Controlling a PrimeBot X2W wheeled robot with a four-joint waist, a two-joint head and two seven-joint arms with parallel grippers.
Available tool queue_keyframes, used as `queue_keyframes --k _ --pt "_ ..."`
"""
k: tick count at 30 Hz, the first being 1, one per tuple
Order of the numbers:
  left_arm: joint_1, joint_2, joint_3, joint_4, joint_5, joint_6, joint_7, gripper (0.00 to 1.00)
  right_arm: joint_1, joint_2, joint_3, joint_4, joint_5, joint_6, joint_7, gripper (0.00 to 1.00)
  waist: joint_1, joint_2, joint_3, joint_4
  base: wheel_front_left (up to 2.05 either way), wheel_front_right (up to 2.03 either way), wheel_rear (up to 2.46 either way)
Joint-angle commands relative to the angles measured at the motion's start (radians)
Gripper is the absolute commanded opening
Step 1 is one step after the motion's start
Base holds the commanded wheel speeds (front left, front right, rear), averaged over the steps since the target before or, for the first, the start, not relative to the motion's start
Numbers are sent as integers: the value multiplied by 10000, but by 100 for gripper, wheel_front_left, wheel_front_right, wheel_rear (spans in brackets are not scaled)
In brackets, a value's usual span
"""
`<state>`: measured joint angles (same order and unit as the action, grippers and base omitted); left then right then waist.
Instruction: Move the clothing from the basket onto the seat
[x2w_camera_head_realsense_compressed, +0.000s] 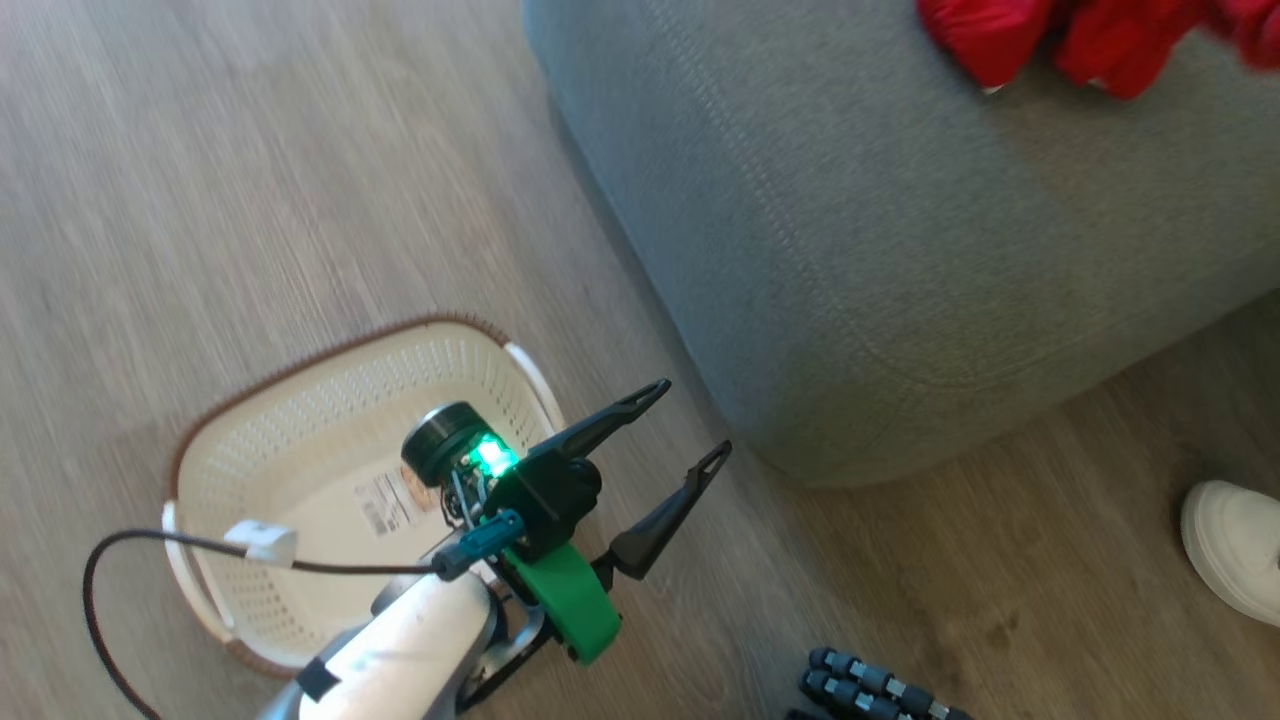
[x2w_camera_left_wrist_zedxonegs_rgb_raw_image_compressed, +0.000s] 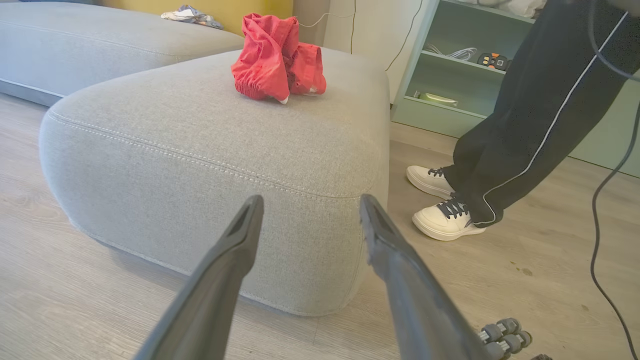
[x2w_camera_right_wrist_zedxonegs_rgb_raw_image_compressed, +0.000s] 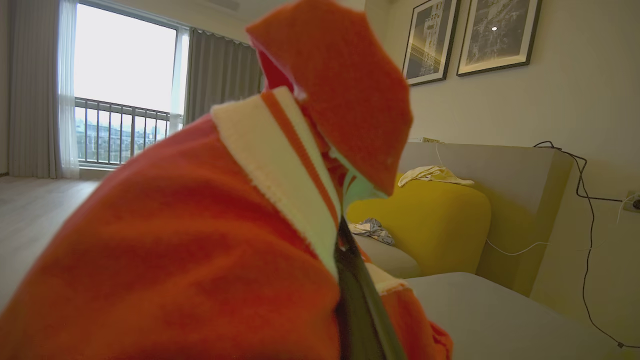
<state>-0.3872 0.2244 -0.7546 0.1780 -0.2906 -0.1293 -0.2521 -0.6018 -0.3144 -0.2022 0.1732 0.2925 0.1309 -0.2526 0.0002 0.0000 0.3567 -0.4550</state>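
The cream basket (x2w_camera_head_realsense_compressed: 330, 440) stands on the floor at lower left, holding nothing but its label. My left gripper (x2w_camera_head_realsense_compressed: 697, 418) hovers open between the basket and the grey seat (x2w_camera_head_realsense_compressed: 900, 250), its fingers (x2w_camera_left_wrist_zedxonegs_rgb_raw_image_compressed: 235, 250) pointing at the seat's side. A plain red garment (x2w_camera_left_wrist_zedxonegs_rgb_raw_image_compressed: 275, 60) lies crumpled on top of the seat (x2w_camera_left_wrist_zedxonegs_rgb_raw_image_compressed: 200, 130), also seen in the head view as the garment (x2w_camera_head_realsense_compressed: 1000, 40). In the right wrist view my right gripper (x2w_camera_right_wrist_zedxonegs_rgb_raw_image_compressed: 344, 235) is shut on the red garment with white trim (x2w_camera_right_wrist_zedxonegs_rgb_raw_image_compressed: 200, 240), which drapes over the dark finger (x2w_camera_right_wrist_zedxonegs_rgb_raw_image_compressed: 356, 305) above the seat (x2w_camera_right_wrist_zedxonegs_rgb_raw_image_compressed: 475, 315).
A person in dark trousers (x2w_camera_left_wrist_zedxonegs_rgb_raw_image_compressed: 530, 115) and white shoes (x2w_camera_left_wrist_zedxonegs_rgb_raw_image_compressed: 442, 222) stands right of the seat; one shoe (x2w_camera_head_realsense_compressed: 1230, 550) shows in the head view. A green shelf unit (x2w_camera_left_wrist_zedxonegs_rgb_raw_image_compressed: 450, 75) stands behind. My base's rollers (x2w_camera_head_realsense_compressed: 870, 690) sit on the wood floor. A yellow cushion (x2w_camera_right_wrist_zedxonegs_rgb_raw_image_compressed: 440, 225) rests on the sofa.
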Motion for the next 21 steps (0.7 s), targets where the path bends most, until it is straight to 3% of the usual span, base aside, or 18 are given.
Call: queue_keyframes --k 1,8,21 --pt "-348 112 171 -320 21 -14 -97 100 -362 -359 164 -156 -30 -2 -92 0 -2 0 471 200 0 0 0" --pt "-932 347 -213 -393 -76 -14 -97 100 -2862 -1613 -12 2765 343 -2 -78 0 -2 0 1293 907 0 0 0" --pt "-1582 351 -438 -688 -60 -14 -97 100 -5642 -2760 -1539 7456 -2283 -2 190 0 -2 0 2486 2487 0 0 0"
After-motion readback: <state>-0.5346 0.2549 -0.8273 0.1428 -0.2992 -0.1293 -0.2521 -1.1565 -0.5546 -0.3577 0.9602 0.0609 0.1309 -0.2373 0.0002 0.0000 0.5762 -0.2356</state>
